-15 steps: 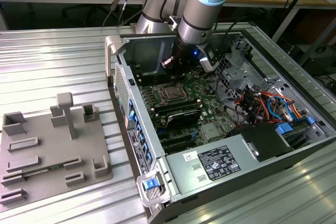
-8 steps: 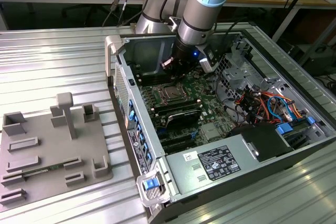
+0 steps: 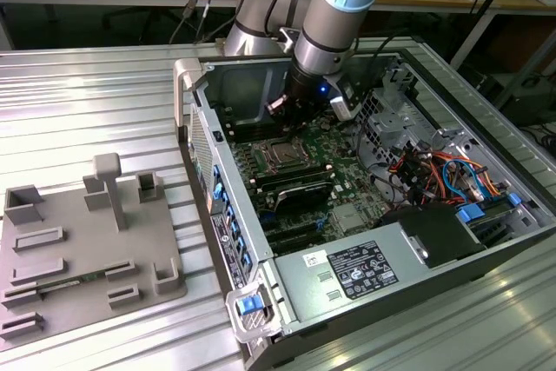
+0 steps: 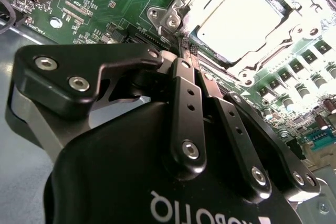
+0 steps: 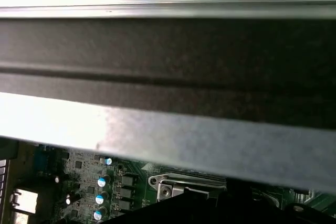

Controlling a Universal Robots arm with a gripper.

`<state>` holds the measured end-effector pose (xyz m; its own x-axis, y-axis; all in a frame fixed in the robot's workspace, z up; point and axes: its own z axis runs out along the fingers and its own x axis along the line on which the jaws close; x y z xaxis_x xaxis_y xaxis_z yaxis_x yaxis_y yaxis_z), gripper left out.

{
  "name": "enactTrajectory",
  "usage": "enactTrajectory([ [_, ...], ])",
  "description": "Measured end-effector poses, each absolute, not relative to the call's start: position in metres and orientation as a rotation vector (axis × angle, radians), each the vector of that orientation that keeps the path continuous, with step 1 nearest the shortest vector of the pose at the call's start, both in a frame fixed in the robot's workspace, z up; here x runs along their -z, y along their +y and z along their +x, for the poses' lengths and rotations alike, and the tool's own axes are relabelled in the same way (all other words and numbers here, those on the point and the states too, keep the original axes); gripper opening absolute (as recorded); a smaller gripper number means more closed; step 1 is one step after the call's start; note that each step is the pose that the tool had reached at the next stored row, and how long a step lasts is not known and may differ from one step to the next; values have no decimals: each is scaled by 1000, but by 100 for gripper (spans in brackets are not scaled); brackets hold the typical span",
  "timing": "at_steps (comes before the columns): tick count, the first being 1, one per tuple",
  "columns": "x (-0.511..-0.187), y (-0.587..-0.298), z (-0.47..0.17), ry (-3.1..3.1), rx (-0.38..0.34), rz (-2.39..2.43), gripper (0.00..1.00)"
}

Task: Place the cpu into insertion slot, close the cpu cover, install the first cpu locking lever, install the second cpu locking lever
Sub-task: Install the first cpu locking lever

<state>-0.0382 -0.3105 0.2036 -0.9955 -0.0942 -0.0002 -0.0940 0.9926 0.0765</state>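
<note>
The cpu point(image 4: 239, 19) shows its bright silvery top lying flat in the insertion slot point(image 4: 164, 18) on the green motherboard. The cpu cover point(image 4: 247, 69) lies down around it as a thin metal frame. My gripper point(image 4: 187, 51) is shut, its black fingers point(image 4: 184, 108) pressed together. Their tips sit at the socket's edge, close to a corner of the frame; whether they touch a lever I cannot tell. In the exterior view my gripper point(image 3: 291, 119) hangs inside the open computer case, just beyond the socket and cpu point(image 3: 282, 155). A corner of the socket point(image 5: 178, 187) shows in the first wrist view.
The case's metal walls point(image 3: 226, 215) point(image 5: 168, 77) surround the board. Black memory slots point(image 3: 295, 188) lie just in front of the socket, a power supply point(image 3: 365, 267) nearer still, coloured cables point(image 3: 434, 171) at the exterior view's right. A grey fixture plate point(image 3: 78, 249) lies outside the case.
</note>
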Motion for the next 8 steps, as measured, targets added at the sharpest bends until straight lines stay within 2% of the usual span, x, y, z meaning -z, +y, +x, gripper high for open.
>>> enactTrajectory([
  [8, -207, -311, -38, -3132, 118, 148, 11],
])
